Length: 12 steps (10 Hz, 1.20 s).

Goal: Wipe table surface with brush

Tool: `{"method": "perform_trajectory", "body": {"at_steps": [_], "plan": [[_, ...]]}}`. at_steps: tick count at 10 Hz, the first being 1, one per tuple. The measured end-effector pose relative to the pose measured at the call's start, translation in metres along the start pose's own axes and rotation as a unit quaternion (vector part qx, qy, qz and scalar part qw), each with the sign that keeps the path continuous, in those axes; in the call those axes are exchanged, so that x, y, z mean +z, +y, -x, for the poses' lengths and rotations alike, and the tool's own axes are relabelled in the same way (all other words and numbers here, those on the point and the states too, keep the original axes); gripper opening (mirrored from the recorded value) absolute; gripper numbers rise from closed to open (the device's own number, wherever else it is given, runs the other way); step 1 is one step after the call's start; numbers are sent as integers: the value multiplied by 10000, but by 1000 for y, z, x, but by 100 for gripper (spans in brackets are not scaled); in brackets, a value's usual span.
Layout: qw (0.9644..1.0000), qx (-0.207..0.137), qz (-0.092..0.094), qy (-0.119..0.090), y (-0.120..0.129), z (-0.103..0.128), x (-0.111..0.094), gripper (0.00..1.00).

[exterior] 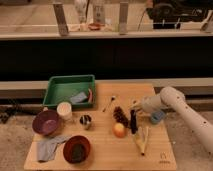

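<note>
- The gripper (134, 108), at the end of the white arm (172, 100) that reaches in from the right side, hangs low over the right-centre of the table surface (105, 156). It is clenched on the upper end of the brush (133, 122).
- The brush is a slim black stick, near upright beneath the gripper. Its lower end is down at the tabletop, but whether it touches the wood cannot be told.
- To the left of the brush, just beside its lower end, is the orange ball (119, 130). The dark reddish-brown cluster (120, 115) lies just behind the ball.
- To the right of the brush, near the arm, is a small blue item (157, 117). In front of the brush lies the pale yellow husk (141, 140), pointing toward the front edge.
- A small utensil (110, 103) lies behind the cluster, apart from it.
- The green tray (56, 92) sits at the back left corner, with a grey piece and a thin red strip in its right part.
- Below the tray are a white cup (64, 110), a small metal cup (86, 121) and a purple bowl (46, 122).
- At the front left are a red-brown bowl (76, 148) and, touching its left side, a grey-blue cloth (49, 148).
- A small dark printed mark (163, 161) sits near the front right corner of the light tan top.
</note>
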Motion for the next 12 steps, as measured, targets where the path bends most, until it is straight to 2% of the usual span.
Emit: {"method": "perform_trajectory", "body": {"at_steps": [3, 6, 8, 9, 12], "plan": [[9992, 221, -109, 321, -8, -40, -12, 0], [9982, 279, -115, 521, -33, -77, -7, 0], [9984, 255, -29, 497, -48, -89, 7, 0], [9989, 208, 25, 420, -62, -88, 19, 0], [9996, -12, 229, 172, -84, -72, 44, 0]]}}
